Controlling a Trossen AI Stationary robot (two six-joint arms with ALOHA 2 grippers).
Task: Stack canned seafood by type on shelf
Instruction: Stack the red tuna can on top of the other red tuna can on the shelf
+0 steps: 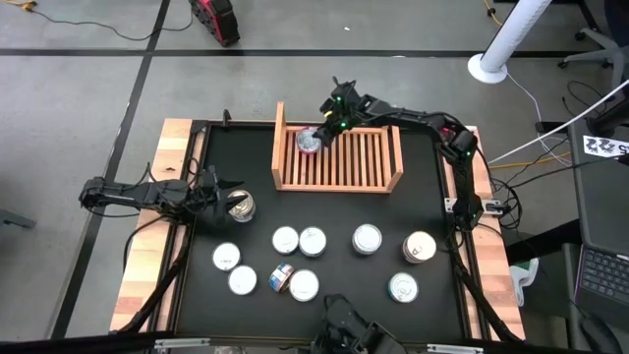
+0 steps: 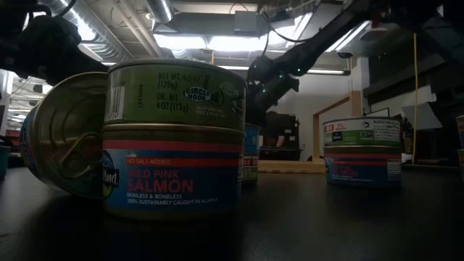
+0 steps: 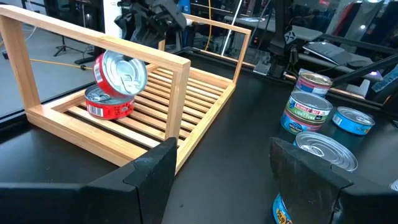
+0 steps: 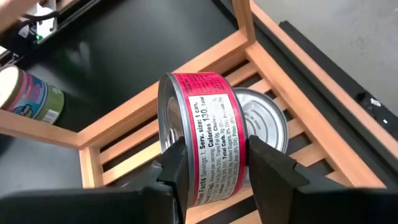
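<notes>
The wooden shelf [image 1: 344, 162] stands at the back middle of the black table. My right gripper [image 1: 319, 135] is over its back left corner, shut on a red-labelled tin [image 4: 211, 140] held on edge. Just below it a second red tin [image 4: 267, 121] lies flat on the slats; I cannot tell whether they touch. The left wrist view shows the tilted tin [image 3: 121, 71] above the flat one [image 3: 109, 104]. My left gripper [image 1: 218, 195] is open and low at the table's left, beside a tin [image 1: 240, 206], with nothing between its fingers [image 3: 149, 177].
Several tins [image 1: 299, 240] lie scattered over the table's front half, some stacked in twos [image 2: 174, 138]. One tin [image 2: 65, 141] leans on edge against that stack. Wooden boards [image 1: 172, 157] border the mat on both sides. Cables and a stand lie on the floor behind.
</notes>
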